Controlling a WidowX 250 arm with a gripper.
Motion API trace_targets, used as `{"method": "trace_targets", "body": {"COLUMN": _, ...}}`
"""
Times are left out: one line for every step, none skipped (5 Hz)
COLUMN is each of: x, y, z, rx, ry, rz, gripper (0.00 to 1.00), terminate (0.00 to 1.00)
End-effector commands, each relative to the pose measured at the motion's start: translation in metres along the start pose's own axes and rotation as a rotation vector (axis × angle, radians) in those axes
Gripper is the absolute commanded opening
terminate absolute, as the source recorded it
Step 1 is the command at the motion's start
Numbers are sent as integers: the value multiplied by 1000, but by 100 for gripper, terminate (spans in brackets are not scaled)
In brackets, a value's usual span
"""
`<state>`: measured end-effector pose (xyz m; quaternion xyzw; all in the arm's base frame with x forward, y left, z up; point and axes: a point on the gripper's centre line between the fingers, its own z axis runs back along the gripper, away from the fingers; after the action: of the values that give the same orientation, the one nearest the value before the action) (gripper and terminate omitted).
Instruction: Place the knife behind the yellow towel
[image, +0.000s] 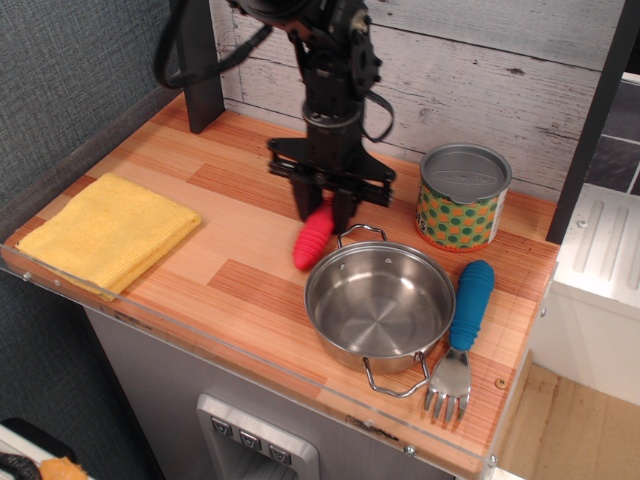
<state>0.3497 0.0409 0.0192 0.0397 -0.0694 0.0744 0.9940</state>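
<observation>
The knife is a utensil with a red ribbed handle (313, 240); its metal end is hidden under my gripper. My gripper (325, 207) is shut on the upper end of the red handle, near the middle of the wooden table (240, 280), just left of the steel pot's rear handle. The handle tilts down and to the left; I cannot tell whether it is clear of the wood. The yellow towel (108, 232) lies flat and folded at the table's front left corner, well to the left of my gripper.
A steel pot (379, 305) stands right of the red handle. A blue-handled metal fork (466, 325) lies right of the pot. A patterned tin can (461, 197) stands at the back right. A dark post (198, 60) and a plank wall border the back.
</observation>
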Motion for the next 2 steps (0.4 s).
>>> {"method": "trace_targets", "body": {"x": 13, "y": 41, "z": 50, "rx": 56, "ry": -81, "rz": 305, "gripper": 0, "terminate": 0}}
{"method": "trace_targets", "body": {"x": 16, "y": 55, "z": 50, "rx": 89, "ry": -78, "rz": 525, "gripper": 0, "terminate": 0}}
